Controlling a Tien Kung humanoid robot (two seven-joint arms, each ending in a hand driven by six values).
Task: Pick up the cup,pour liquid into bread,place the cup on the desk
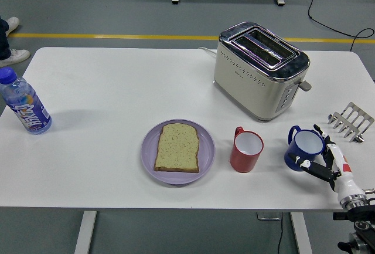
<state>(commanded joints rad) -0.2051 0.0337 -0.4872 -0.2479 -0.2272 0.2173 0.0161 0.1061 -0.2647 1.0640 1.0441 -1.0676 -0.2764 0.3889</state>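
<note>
A blue cup (302,148) stands upright on the white table (117,90) at the front right, its handle pointing back left. My right hand (314,147) comes up from the lower right corner with fingers spread. The thumb lies at the cup's front right and the other fingertips at its back right. I cannot tell whether they touch it. A red cup (246,151) stands to the blue cup's left. Further left, a slice of bread (177,146) lies flat on a purple plate (147,148). My left hand is out of view.
A cream and chrome toaster (261,69) stands behind the cups. A metal toast rack (350,122) sits at the right edge, just behind my hand. A blue-capped bottle (24,104) stands at the far left. A person's shoe (12,57) shows beyond the table's left corner.
</note>
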